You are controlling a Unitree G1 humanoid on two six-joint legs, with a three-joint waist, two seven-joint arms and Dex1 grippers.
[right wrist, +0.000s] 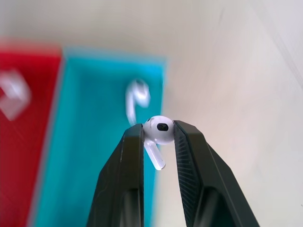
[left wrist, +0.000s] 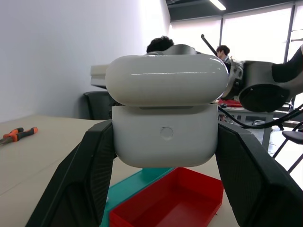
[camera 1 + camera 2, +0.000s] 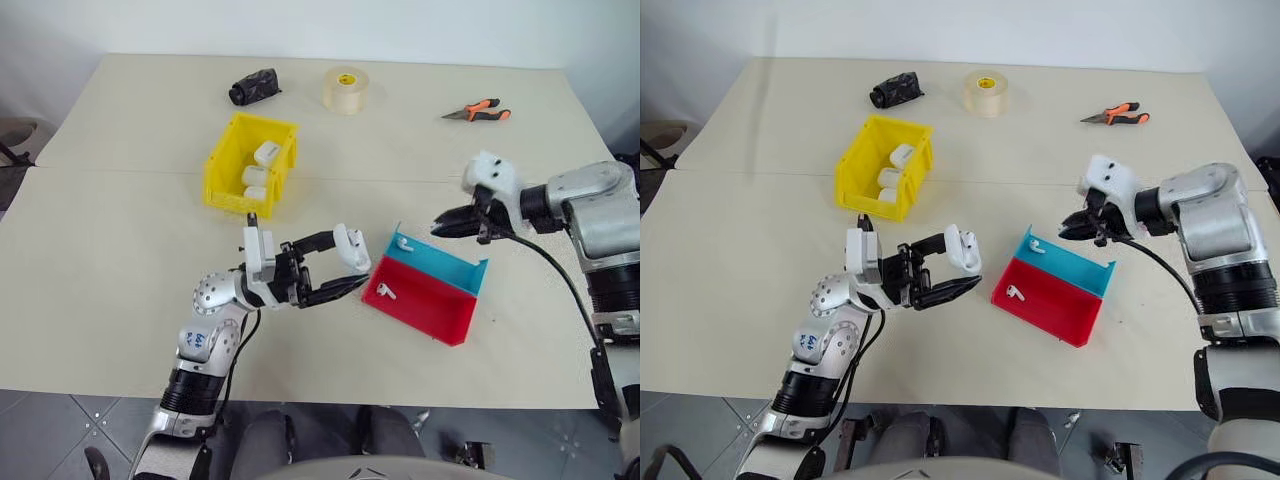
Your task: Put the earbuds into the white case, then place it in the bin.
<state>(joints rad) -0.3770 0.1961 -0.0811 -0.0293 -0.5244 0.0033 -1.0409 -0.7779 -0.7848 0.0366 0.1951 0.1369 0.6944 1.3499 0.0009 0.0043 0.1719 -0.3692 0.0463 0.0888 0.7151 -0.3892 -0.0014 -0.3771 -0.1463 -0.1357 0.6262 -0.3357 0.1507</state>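
The left gripper is clamped on the white case, lid ajar, at the tray's nine o'clock. The right gripper pinches one earbud at the tray's twelve o'clock. The bin sits at the tray's ten o'clock.

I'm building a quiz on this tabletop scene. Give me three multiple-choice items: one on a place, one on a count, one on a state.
1. Where do the pliers lie?
A. in the yellow bin
B. on the table
C. in the tray

2. How many white cases lie in the yellow bin?
A. three
B. one
C. none

3. What does the right gripper hold?
A. nothing
B. tape
C. an earbud

Answers:
1 B, they rest on the table at its far right.
2 A, three sit inside the walls.
3 C, an earbud is pinched between its fingers.
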